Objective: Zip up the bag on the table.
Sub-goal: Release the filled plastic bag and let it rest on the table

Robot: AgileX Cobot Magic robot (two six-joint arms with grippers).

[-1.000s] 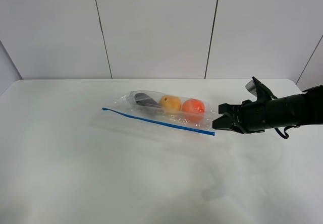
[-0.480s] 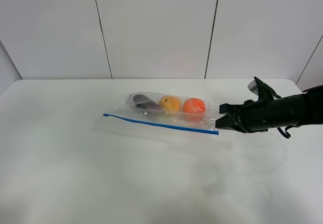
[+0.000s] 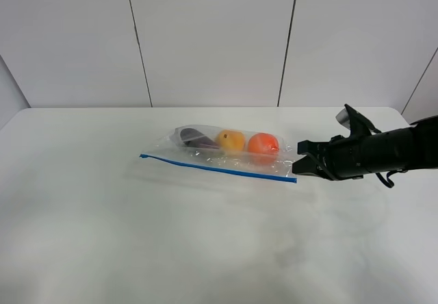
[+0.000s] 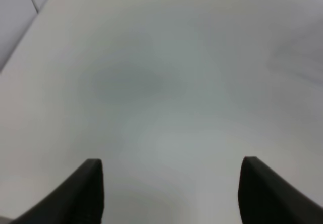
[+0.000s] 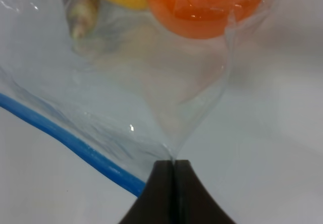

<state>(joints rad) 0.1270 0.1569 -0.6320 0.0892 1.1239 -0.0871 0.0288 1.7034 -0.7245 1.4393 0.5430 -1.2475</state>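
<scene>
The clear bag (image 3: 226,152) lies on the white table (image 3: 137,235) with an eggplant, a pear (image 3: 230,140) and an orange (image 3: 263,144) inside. Its blue zipper strip (image 3: 219,168) runs along the near long edge. My right gripper (image 3: 299,166) is shut on the bag's right corner; in the right wrist view its fingers (image 5: 171,191) pinch the plastic beside the zipper strip (image 5: 70,143), with the orange (image 5: 202,7) just beyond. My left gripper (image 4: 171,188) is open over bare table and is outside the high view.
A white panelled wall (image 3: 212,37) rises behind the table. The right arm (image 3: 383,150) reaches in low from the right edge. The table's far left corner (image 4: 30,37) shows in the left wrist view.
Between one second and half a second ago the right gripper pulled the bag's right end slightly rightward, straightening the zipper strip. Since then the right gripper and the bag have stayed still, while the left gripper is moving.
</scene>
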